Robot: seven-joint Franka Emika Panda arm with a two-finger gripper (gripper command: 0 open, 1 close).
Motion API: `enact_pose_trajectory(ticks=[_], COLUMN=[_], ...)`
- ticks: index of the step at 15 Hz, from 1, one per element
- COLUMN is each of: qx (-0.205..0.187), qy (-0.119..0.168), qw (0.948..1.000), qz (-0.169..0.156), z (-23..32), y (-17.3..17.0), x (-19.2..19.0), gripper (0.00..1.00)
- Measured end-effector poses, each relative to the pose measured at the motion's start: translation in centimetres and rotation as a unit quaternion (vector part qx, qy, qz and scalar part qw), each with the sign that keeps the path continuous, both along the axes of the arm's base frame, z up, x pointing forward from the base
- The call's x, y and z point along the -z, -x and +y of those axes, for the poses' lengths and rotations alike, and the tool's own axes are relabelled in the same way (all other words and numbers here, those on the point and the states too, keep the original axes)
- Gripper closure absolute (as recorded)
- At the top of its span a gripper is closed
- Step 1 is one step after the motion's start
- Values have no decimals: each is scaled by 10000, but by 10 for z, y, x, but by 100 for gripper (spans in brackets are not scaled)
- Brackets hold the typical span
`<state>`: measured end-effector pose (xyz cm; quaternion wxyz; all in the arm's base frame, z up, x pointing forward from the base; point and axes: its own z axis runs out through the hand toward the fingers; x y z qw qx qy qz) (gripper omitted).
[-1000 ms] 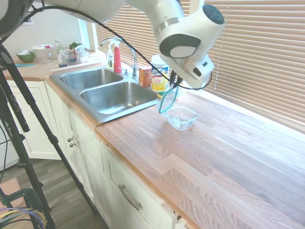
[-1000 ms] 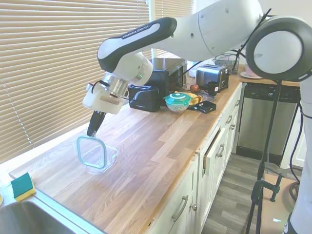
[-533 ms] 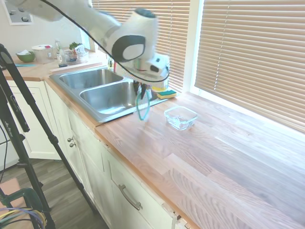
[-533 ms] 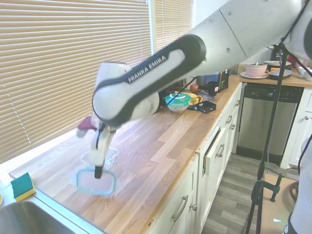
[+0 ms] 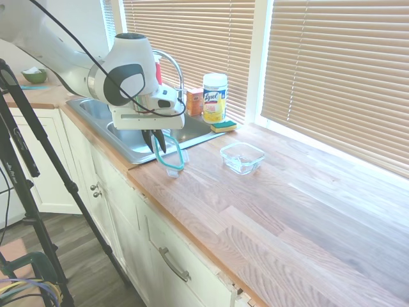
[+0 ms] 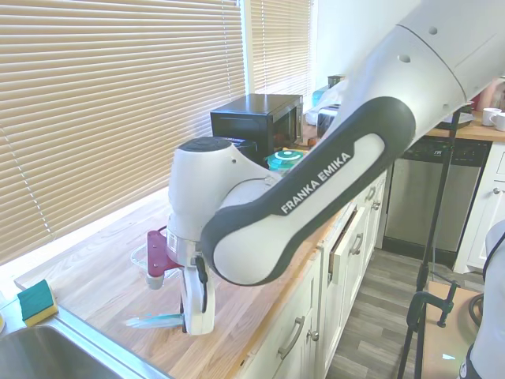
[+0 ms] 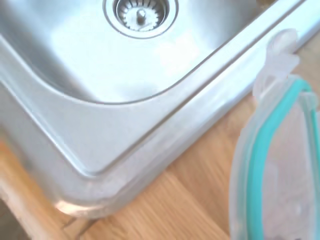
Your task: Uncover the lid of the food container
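The lid (image 5: 168, 153) hangs on edge from the jaws, which are closed on its upper rim, low over the tabletop (image 5: 287, 211) beside the sink (image 5: 144, 131) corner. The container (image 5: 242, 157) sits uncovered on the tabletop, well apart from the lid, near the sponge (image 5: 223, 126).

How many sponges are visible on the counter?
1. The sponge lies beside the sink, in front of the yellow canister. The arm may hide others.
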<state>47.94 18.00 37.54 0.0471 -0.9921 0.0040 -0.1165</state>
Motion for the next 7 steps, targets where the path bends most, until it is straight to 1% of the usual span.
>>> enact_pose_trajectory(ticks=[3,7], qx=[84,307], qy=[169,354], qw=[9997,9988], qz=[-137,-123], z=[0,4], y=[2,11], x=[2,16], gripper=[0,0])
